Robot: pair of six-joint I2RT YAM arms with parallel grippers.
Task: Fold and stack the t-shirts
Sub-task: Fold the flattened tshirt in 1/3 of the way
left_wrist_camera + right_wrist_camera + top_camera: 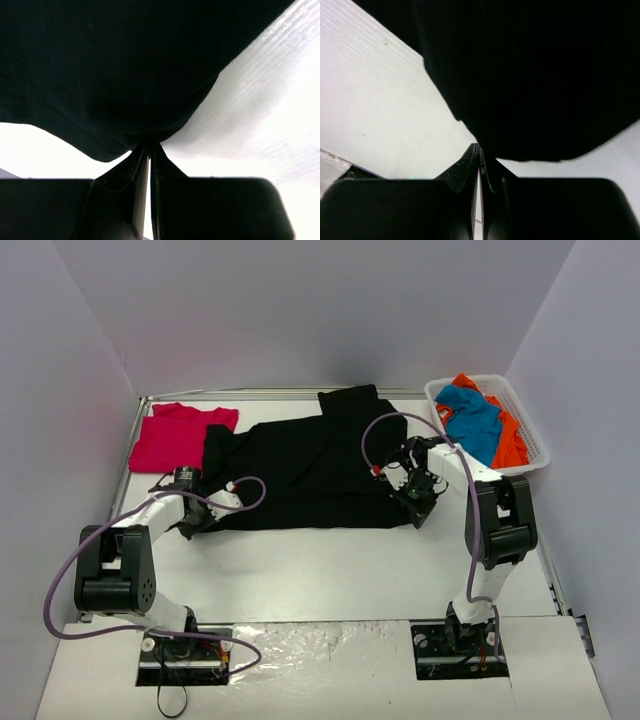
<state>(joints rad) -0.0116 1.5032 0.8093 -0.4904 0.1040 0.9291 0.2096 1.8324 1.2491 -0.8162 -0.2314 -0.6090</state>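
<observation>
Black t-shirt (300, 465) lies spread on the desk (330, 560), not yet folded. Your left tool (192, 523) and right tool (418, 512) are each clamped on its near hem. Red t-shirt (175, 437) sits folded far-left. Blue t-shirt (475, 420) and orange t-shirt (512, 443) wait in the basket (537, 458).

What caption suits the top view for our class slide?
The left gripper and right gripper pinch the black shirt at its near edge; red shirt left, basket right.
</observation>
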